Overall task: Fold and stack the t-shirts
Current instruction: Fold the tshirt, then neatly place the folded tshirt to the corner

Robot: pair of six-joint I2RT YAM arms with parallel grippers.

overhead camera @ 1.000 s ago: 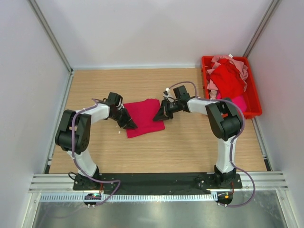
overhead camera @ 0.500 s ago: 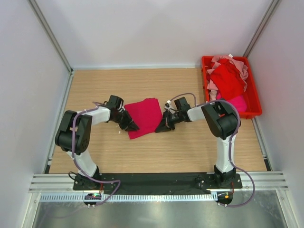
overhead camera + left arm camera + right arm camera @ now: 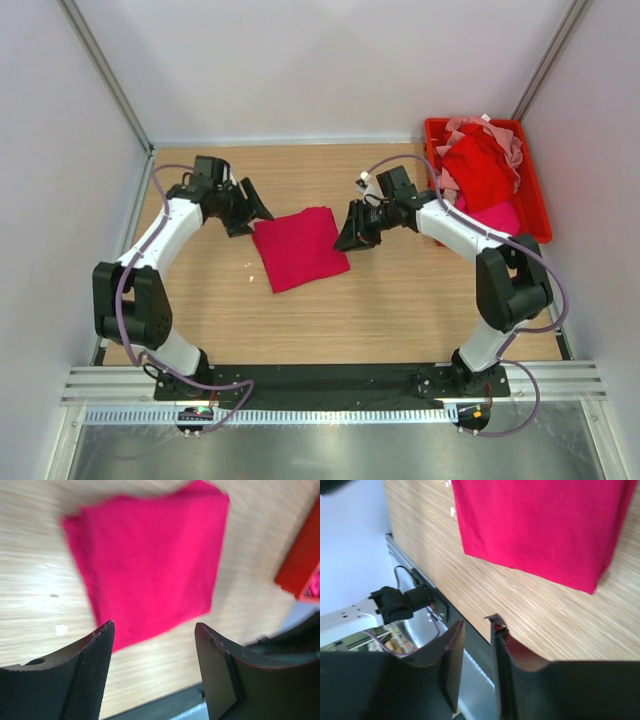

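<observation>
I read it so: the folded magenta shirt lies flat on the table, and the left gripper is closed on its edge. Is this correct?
Not fully. The folded magenta shirt does lie flat on the table, but the left gripper is open, empty and clear of the shirt; the left wrist view shows it.

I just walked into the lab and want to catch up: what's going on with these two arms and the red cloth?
Two robot arms are folding t-shirts. One crimson t-shirt lies folded into a small rectangle on the table between them. The left gripper and right gripper hover on either side of it, both open and empty, neither touching it. More unfolded shirts sit heaped in the red bin at the far right.
</observation>
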